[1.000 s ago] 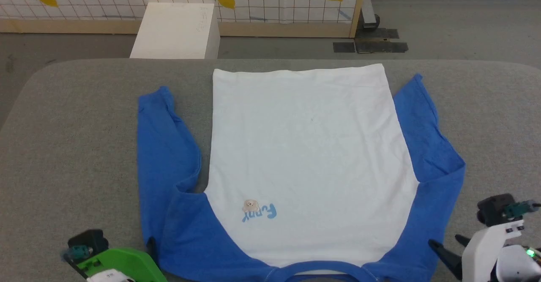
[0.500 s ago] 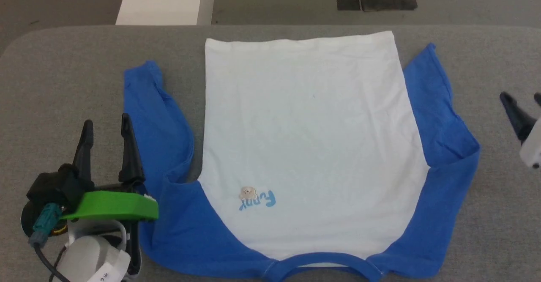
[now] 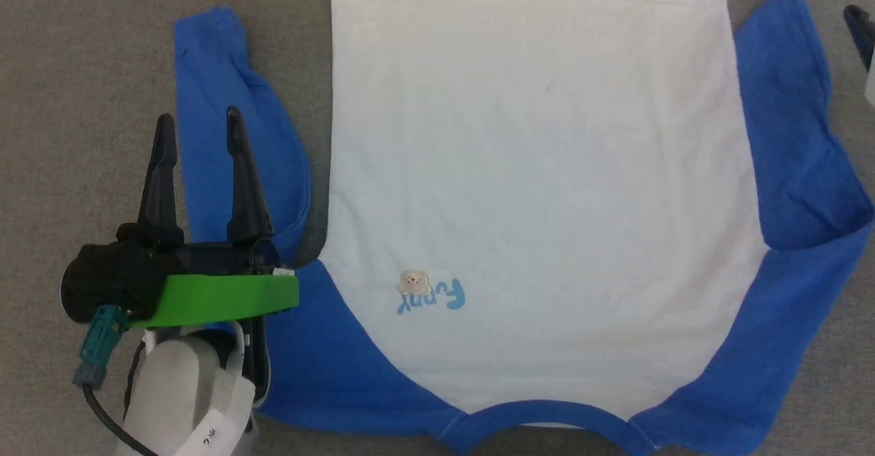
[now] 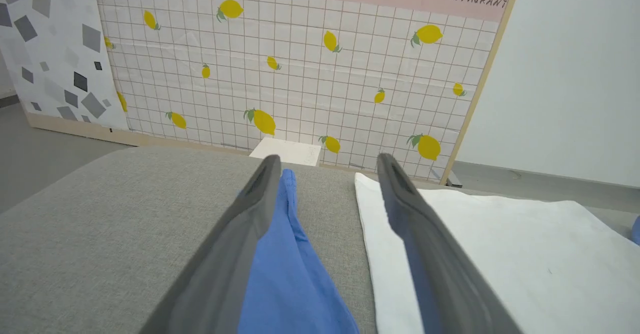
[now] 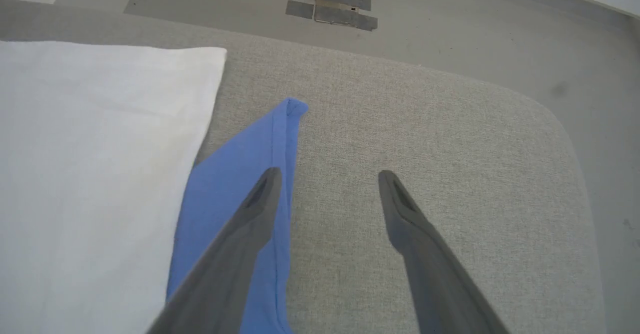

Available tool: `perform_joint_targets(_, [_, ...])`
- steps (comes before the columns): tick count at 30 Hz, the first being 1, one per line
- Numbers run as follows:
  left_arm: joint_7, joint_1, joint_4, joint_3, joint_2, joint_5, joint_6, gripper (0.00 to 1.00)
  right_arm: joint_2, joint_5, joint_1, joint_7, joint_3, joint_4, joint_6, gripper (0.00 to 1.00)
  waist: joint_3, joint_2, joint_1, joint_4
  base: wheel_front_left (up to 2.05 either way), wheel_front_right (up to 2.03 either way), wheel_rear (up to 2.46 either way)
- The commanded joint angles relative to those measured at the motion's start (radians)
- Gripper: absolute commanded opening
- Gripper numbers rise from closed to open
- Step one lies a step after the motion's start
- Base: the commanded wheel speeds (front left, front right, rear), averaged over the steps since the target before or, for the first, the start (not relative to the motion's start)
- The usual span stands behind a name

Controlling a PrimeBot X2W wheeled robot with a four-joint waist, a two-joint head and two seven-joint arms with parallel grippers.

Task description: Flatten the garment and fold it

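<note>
The garment [image 3: 533, 169] lay flat on the grey table [image 3: 68, 66], collar at the near edge, hem at the far edge, and a blue sleeve spread to each side.

Head view: the white body was smooth. Light-blue lettering [image 3: 434, 297] and a small beige patch [image 3: 413, 282] sat on the near left of the chest. The left sleeve bunched where it met the body. The blue neck trim curved along the near edge.

Left wrist view: the left gripper [image 4: 328, 157] had its jaws spread. The left sleeve ran between the fingers, and the right finger lay over the edge of the white body. The gripper was not touching the cloth. Beyond the table stood a white box [image 4: 287, 151] and a lemon-print panel [image 4: 300, 73].

Right wrist view: the right gripper [image 5: 328, 174] had its jaws spread. Its left finger lay over the outer edge of the right sleeve, and its right finger lay over bare table. The sleeve cuff pointed toward the far side. A rounded table corner and grey floor [image 5: 450, 18] with dark tape patches [image 5: 330, 13] showed beyond.
</note>
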Motion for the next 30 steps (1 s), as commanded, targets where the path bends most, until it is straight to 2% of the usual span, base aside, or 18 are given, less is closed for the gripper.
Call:
perform_joint_targets(1, [-0.004,-0.019,-0.003,0.013,-0.013,0.014,-0.016,1.0,-0.009,-0.015,-0.033,-0.003,0.008,0.024,-0.001,1.0,0.085,0.0,-0.0001,0.072,0.0,0.0,0.0])
perform_joint_targets(7, [-0.004,-0.025,-0.005,0.051,-0.055,0.043,-0.056,1.0,-0.027,-0.03,-0.106,-0.031,0.067,0.093,-0.001,1.0,0.131,0.0,-0.0001,0.103,0.0,0.0,0.0])
perform_joint_targets(14, [-0.004,-0.027,-0.008,0.068,-0.074,0.064,-0.079,1.0,-0.041,-0.031,-0.14,-0.036,0.117,0.165,-0.001,1.0,0.147,0.0,-0.0001,0.107,0.0,0.0,0.0])
perform_joint_targets(15, [-0.004,-0.029,-0.008,0.068,-0.075,0.066,-0.081,1.0,-0.041,-0.03,-0.145,-0.037,0.117,0.175,-0.001,0.43,0.147,0.0,-0.0001,0.106,0.0,0.0,0.0])
perform_joint_targets(16, [-0.004,-0.031,-0.009,0.069,-0.076,0.067,-0.082,1.0,-0.041,-0.031,-0.149,-0.043,0.117,0.18,-0.001,0.09,0.145,0.0,-0.0001,0.104,0.0,0.0,0.0])
perform_joint_targets(17, [-0.004,-0.032,-0.008,0.07,-0.076,0.068,-0.083,1.0,-0.039,-0.029,-0.154,-0.053,0.109,0.187,-0.001,0.0,0.141,0.0,-0.0001,0.1,0.0,0.0,0.0])
perform_joint_targets(24, [-0.004,-0.025,0.009,0.08,-0.078,0.058,-0.093,1.0,-0.035,-0.031,-0.156,-0.173,0.039,0.21,-0.001,0.0,0.066,0.0,-0.0001,0.066,0.0,0.0,0.0])
perform_joint_targets(30, [-0.004,0.011,0.028,0.1,-0.079,0.049,-0.098,1.0,-0.089,0.001,-0.093,-0.245,-0.011,0.181,-0.001,0.0,-0.059,0.0,-0.0001,0.031,0.0,0.0,0.0])
